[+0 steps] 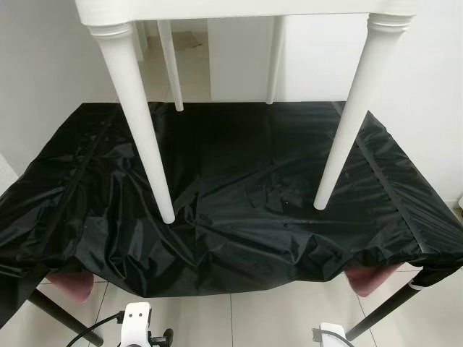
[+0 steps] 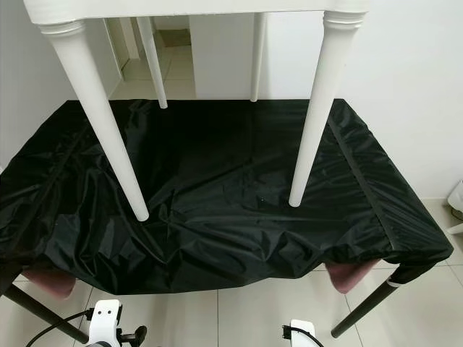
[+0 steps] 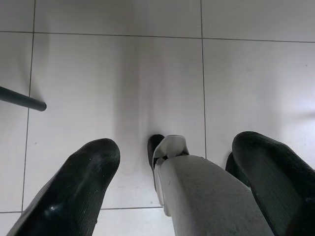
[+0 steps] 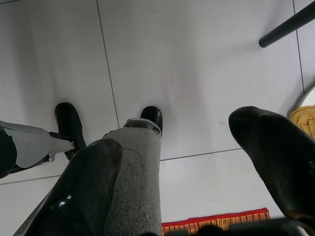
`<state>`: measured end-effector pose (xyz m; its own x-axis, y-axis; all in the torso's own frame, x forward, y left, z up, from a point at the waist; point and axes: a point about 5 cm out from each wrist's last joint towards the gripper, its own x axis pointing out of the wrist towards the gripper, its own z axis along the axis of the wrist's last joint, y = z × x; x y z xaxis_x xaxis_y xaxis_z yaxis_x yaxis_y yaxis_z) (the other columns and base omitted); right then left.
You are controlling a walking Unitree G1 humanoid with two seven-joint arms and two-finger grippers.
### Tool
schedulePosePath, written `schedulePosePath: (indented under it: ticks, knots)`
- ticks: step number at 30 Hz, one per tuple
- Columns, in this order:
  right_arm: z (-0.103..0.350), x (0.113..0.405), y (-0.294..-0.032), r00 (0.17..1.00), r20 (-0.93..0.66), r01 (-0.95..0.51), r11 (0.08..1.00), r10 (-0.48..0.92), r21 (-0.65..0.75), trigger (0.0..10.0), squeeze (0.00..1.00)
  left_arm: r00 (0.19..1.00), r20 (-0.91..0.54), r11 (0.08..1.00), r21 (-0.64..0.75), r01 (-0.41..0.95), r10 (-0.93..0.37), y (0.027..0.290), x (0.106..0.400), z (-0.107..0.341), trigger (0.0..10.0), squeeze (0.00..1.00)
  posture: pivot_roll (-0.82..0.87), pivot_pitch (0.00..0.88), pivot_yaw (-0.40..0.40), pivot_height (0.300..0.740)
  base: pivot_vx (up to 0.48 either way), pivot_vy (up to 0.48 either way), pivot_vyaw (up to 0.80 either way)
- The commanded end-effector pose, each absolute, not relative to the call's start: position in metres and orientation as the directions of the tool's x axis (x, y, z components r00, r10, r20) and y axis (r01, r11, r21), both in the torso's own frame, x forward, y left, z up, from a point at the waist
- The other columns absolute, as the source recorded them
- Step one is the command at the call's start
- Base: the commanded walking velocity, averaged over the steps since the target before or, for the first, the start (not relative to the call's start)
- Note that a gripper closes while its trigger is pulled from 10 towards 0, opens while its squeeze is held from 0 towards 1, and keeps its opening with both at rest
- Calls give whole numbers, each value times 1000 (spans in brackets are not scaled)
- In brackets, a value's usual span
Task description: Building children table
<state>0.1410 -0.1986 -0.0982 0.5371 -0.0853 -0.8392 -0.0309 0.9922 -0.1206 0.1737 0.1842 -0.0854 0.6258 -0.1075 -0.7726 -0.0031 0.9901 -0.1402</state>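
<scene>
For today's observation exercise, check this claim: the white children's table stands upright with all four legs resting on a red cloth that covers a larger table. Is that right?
Not quite: the cloth is black, not red, as the left eye view shows. The rest holds: the white children's table stands upright with its four legs on that cloth, which covers a larger table.

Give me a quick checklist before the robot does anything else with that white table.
1. White wooden children's table upright on the black plastic sheet: ok.
2. All four legs attached: ok; near-left leg stands on the sheet.
3. Screws tight: cannot tell.
4. Left hand open and holding nothing, over the tiled floor: ok.
5. Right hand open and holding nothing: ok.
6. Sheet flat: not ok, wrinkled along the front.
</scene>
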Motion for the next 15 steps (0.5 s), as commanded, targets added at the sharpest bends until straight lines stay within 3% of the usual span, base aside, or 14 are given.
schedulePosePath:
  ticks: [1,15]
  knots:
    - [-102,133,-195,504,-860,-36,993,-79,-112,10000,0,614,-789,995,-83,-58,-30,189,172,-87,10000,0,-14,0,61,740,0,0,0]
    - [-103,131,-199,489,-868,-34,993,-84,-115,10000,0,608,-793,993,-98,-62,-40,186,171,-88,10000,0,-19,0,45,740,0,0,0]
